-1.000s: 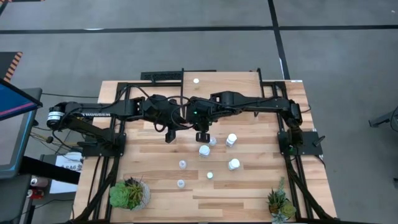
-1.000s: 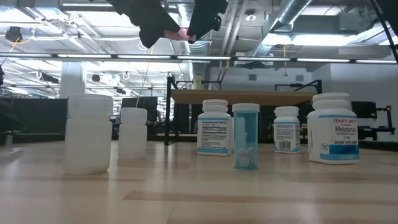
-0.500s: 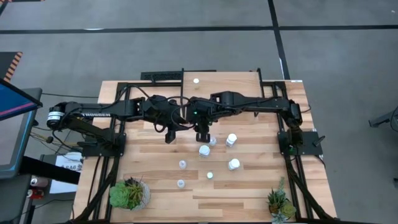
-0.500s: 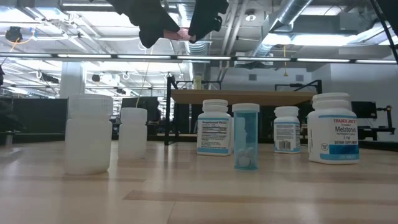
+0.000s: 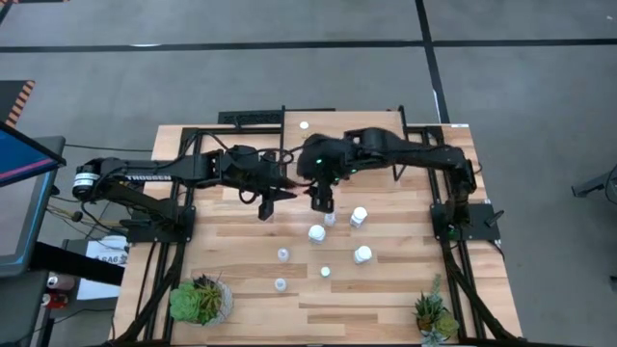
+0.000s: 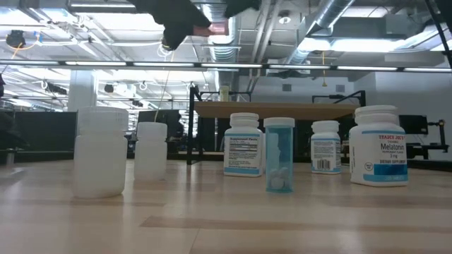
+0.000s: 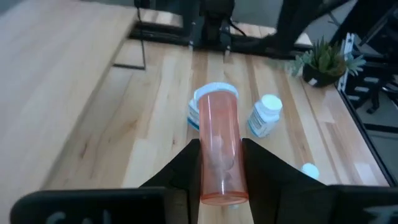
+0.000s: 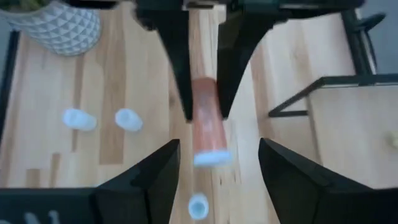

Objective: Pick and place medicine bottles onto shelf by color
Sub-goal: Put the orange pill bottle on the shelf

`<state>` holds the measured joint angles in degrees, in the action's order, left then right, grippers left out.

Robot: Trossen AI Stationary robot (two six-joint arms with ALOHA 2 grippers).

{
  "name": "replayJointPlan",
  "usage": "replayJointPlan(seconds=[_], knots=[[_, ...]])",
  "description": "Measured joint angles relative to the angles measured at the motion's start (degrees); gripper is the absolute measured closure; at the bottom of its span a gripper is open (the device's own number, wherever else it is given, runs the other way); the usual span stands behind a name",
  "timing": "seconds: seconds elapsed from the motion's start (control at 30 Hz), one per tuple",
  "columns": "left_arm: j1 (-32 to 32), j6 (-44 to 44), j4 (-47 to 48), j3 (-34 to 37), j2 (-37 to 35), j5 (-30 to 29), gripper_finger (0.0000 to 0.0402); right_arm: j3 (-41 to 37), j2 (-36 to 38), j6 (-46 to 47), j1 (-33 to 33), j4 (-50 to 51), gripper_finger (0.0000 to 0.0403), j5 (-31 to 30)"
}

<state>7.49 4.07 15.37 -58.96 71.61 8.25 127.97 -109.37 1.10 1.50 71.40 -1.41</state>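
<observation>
An orange medicine bottle (image 7: 217, 118) with a white cap (image 8: 208, 158) hangs in the air over the middle of the table, with my left gripper (image 7: 221, 144) shut on it. My right gripper (image 8: 219, 144) stands open just beyond the cap end, its fingers on either side and clear of the bottle; in the high view it (image 5: 321, 200) is right of my left gripper (image 5: 270, 200). Several white-capped bottles (image 5: 317, 233) stand upright on the table below. The shelf (image 6: 282, 109) stands at the table's far side with a small bottle (image 5: 304, 124) on it. My left gripper pinches the orange bottle's body (image 7: 214, 171) between its two fingers, toward the bottle's bottom end. The fingers (image 7: 186, 168) come from the table's left, slanting a little down, and lie along the bottle. The bottle is lifted clear, its cap end pointing away toward my right gripper.
Two potted green plants (image 5: 201, 299) (image 5: 434, 316) stand at the table's near corners. In the low view, white bottles (image 6: 101, 152) (image 6: 378, 144) and a pale blue one (image 6: 279, 155) stand in a row in front of the shelf.
My right gripper has opened, let go of the orange bottle's cap end, and risen a little. The bottle stays in my left gripper at the same place.
</observation>
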Motion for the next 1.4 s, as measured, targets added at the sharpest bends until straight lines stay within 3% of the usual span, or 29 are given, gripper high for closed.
replayJointPlan(seconds=[0.17,0.4,0.7,1.4], knots=[[1.4,-2.9,-0.3,-4.7,0.0,-0.1,0.0326,4.0,4.3,0.0,0.0,2.4,0.0163,0.0],[1.5,-8.3,-0.4,-13.1,0.0,-0.1,0.0325,4.5,11.4,-0.1,-0.4,-4.1,0.0163,-0.1],[0.5,-12.6,-0.3,-21.2,-0.1,0.3,0.0325,4.4,11.2,-5.3,-0.7,-8.8,0.0163,-0.1],[0.2,-12.6,2.7,-22.4,-0.1,0.1,0.0324,4.4,9.6,-7.6,0.9,-14.0,0.0163,0.1]])
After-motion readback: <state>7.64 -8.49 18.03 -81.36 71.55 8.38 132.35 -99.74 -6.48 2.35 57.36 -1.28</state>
